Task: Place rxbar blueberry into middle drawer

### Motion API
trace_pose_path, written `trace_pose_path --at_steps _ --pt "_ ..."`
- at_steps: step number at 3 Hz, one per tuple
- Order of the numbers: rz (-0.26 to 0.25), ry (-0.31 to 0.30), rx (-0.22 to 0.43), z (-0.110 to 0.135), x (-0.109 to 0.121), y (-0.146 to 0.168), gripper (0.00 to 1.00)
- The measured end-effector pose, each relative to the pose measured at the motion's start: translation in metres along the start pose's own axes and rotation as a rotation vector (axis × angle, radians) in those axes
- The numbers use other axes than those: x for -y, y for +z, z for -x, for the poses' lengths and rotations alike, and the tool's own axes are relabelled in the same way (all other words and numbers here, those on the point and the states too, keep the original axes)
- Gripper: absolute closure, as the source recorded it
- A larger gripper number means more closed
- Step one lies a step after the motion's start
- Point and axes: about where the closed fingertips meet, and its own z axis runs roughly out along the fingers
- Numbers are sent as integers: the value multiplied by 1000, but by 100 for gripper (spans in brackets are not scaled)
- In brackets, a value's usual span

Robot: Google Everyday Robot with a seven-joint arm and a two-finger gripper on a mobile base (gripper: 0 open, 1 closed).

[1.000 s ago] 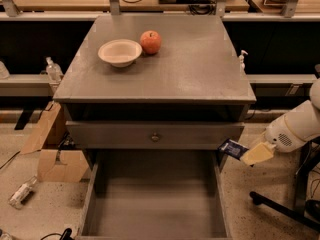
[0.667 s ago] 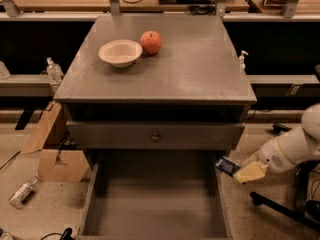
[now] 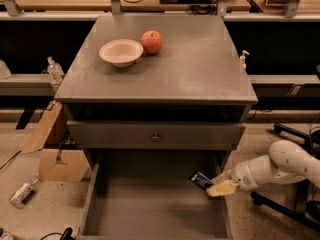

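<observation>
The rxbar blueberry (image 3: 201, 179), a small dark navy bar, is held at the tip of my gripper (image 3: 214, 185) over the right side of the open middle drawer (image 3: 150, 209). The drawer is a wide grey box with a bare floor, pulled out below the shallow drawer front with a round knob (image 3: 156, 137). My white arm (image 3: 280, 166) reaches in from the right, low over the drawer's right wall. The bar is tilted and sits just inside that wall, above the floor.
The cabinet top (image 3: 190, 69) bears a pale bowl (image 3: 121, 51) and a red apple (image 3: 151, 41). A cardboard box (image 3: 55, 154) and a bottle (image 3: 22, 191) lie on the floor at left. Chair legs (image 3: 285, 209) stand at right.
My gripper has moved down and to the left with the bar, from beside the cabinet's right edge to inside the drawer's right wall.
</observation>
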Motion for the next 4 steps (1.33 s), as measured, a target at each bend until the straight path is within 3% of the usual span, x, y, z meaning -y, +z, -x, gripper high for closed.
trace_pose_path --at_steps 1,2,4 --pt "63 -22 -12 9 12 66 100" --pt "32 4 -70 11 25 123 96" --pt "44 2 -68 9 22 122 50"
